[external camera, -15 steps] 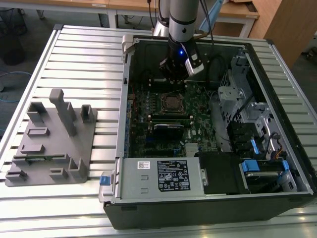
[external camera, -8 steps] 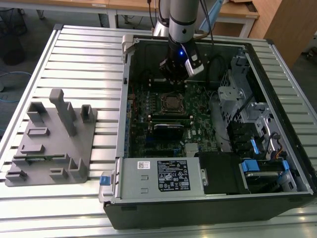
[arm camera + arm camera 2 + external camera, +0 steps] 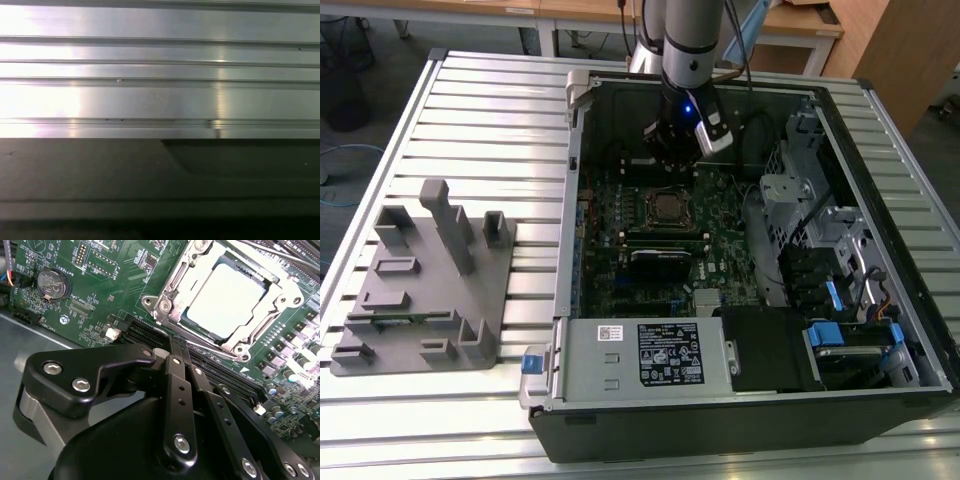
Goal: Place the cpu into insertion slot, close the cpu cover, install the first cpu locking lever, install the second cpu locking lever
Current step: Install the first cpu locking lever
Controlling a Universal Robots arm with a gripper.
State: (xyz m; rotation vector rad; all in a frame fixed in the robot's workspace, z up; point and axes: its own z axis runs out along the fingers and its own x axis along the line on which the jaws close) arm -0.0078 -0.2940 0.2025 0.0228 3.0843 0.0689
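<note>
Closest to the lens in the second wrist view is the black metal gripper (image 3: 172, 342). Its jaws look pinched right together with nothing between them, tips hanging just beside the socket's edge, though I can't tell if they touch anything. Right past them the cpu (image 3: 225, 297), a small flat pale silver square, sits down in the insertion slot (image 3: 197, 326), whose dark rim peeks out along one side. The cpu cover (image 3: 280, 295), a thin silver-grey metal frame with a big square cut-out, lies flat around the chip. One thin wire locking lever (image 3: 200, 342) runs along the socket edge nearest the gripper; no idea if it's hooked. Around that is the green motherboard (image 3: 100, 300) with a round silver coin battery (image 3: 51, 284) and long black memory slots (image 3: 142, 332). In the exterior view the gripper (image 3: 672, 158) hovers just on the far side of the socket inside the open black computer case (image 3: 720, 430), with the grey power supply box (image 3: 640, 355) along its near side. Everything sits on a ribbed aluminium table (image 3: 480, 110), and a grey plastic fixture tray (image 3: 430, 280) lies well apart on the exterior view's left.
</note>
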